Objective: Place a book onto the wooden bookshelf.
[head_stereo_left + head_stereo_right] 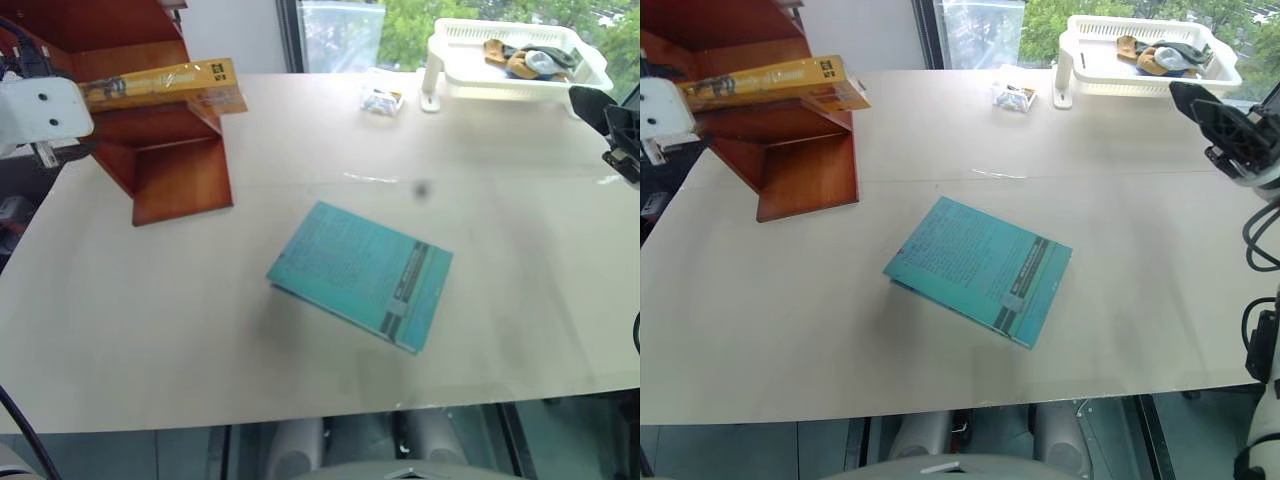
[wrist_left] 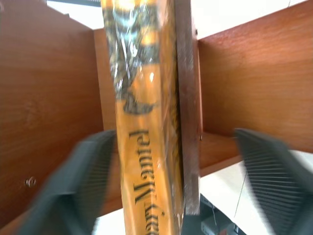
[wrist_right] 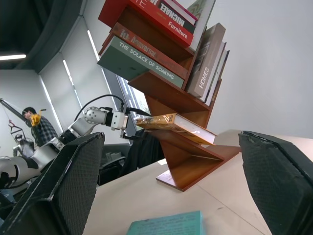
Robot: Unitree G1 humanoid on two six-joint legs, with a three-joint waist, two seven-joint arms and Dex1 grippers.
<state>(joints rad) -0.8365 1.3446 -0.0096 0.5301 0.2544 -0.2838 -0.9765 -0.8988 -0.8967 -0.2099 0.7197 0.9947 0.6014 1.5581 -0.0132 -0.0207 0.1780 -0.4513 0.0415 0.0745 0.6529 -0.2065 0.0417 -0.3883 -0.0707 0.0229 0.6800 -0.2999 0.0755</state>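
A broad beige table (image 1: 150, 330) stands before a window with green trees beyond. Near the middle of the table, toward its front edge, a teal-blue book (image 1: 362, 274) lies flat and askew. Farther back, at the table's left edge, stands the wooden bookshelf (image 1: 150, 120), its slanted reddish boards rising in steps. The book (image 1: 165, 85), orange-yellow and glossy, lies flat on a lower board of the shelf, one end jutting out over the table. The left gripper (image 2: 176, 181) is at the book's outer end, its black fingers (image 2: 85, 181) spread wide on either side of the yellow spine, one just beside it and the other well apart. At the table's right edge the right gripper (image 3: 171, 191) hovers with its fingers far apart, holding nothing. At the far right corner sits a white basket tray (image 1: 470, 75) with small items inside, and just beside it lies a small clear packet (image 1: 382, 98).
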